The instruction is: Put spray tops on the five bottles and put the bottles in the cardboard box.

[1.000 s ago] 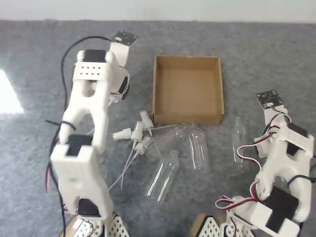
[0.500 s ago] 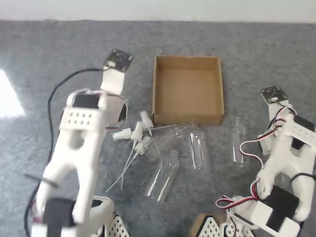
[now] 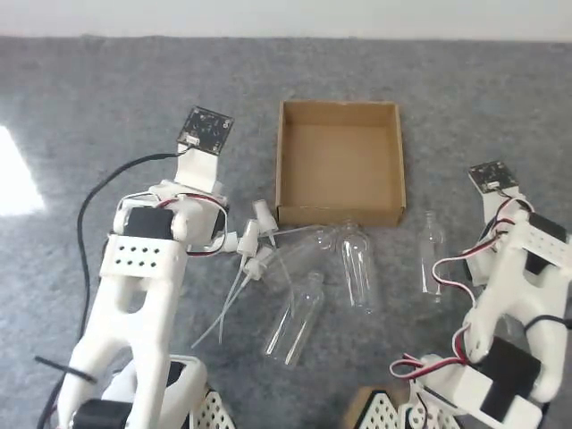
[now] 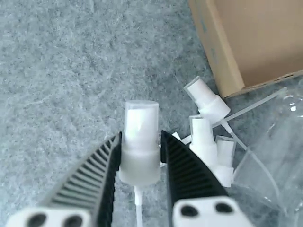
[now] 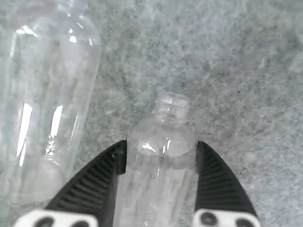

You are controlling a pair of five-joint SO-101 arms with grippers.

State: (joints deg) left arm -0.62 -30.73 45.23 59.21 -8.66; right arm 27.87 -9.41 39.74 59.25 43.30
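A spray top [image 4: 139, 120] is pinched between the jaws of the left gripper [image 4: 139, 137], which are pressed against its collar on both sides. Its cap is pointed away from the wrist, and its thin dip tube [image 4: 137, 208] is seen running back between the fingers. It is lifted off the grey mat [image 3: 80, 107]. Just beside it, on the side nearer the cardboard box [image 3: 340, 215], the other spray tops [image 4: 204, 137] are gathered in a loose cluster, with their long tubes crossed over one another. The box is set open side up near the middle of the mat, between the two arms and farther out than the cluster.

The right gripper [image 5: 161, 149] is placed around a clear bottle [image 5: 163, 142] that is laid on the mat, its uncapped neck pointed away from the wrist. The jaws are seen on both sides of its shoulder, but it does not appear to be clamped yet, though the contact is hard to judge through the clear plastic. A second bottle [image 5: 47, 104] is laid close alongside it and is not touched by the jaws. Three further bottles [image 3: 357, 264] are laid on their sides in front of the box, between the arms, all without tops; one of them is tucked close against the box's front wall.
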